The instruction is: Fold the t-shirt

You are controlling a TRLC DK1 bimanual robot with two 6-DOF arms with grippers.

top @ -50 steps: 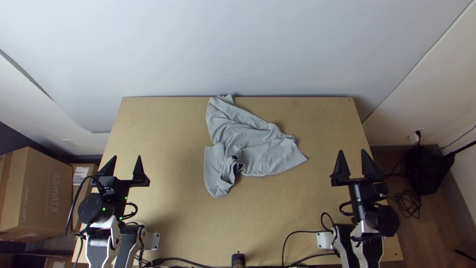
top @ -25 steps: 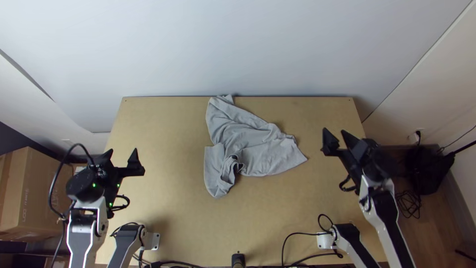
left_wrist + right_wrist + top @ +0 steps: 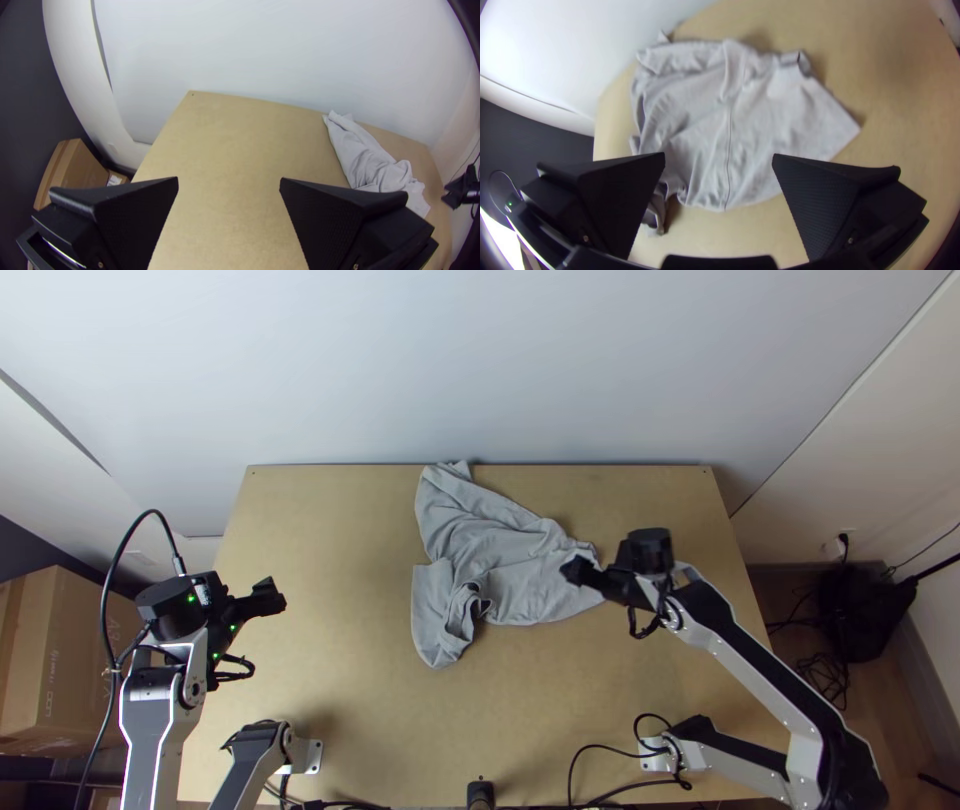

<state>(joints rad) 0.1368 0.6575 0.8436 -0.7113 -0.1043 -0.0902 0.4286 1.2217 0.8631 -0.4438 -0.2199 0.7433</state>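
- Across the middle of the table (image 3: 350, 700), the grey t-shirt (image 3: 500, 560) lies bunched and wrinkled, partly spread out, with one narrow end at the far edge.
- Toward the table's near side, another part of the cloth is crumpled around a small dark gap; a pointed corner reaches toward the right arm's side.
- Over that right-hand part of the t-shirt is the right gripper (image 3: 577, 570), released, its two black fingers wide apart with no cloth pinched between them. Through its wrist view, a thin seam-like line shows along the fabric.
- Above the table's left part is the left gripper (image 3: 243, 592), well apart from the t-shirt. It is also released, its fingers spread and grasping nothing.
- Behind the table's far edge stands a pale wall (image 3: 480, 370).
- Off the left side sits a cardboard box (image 3: 65, 645).
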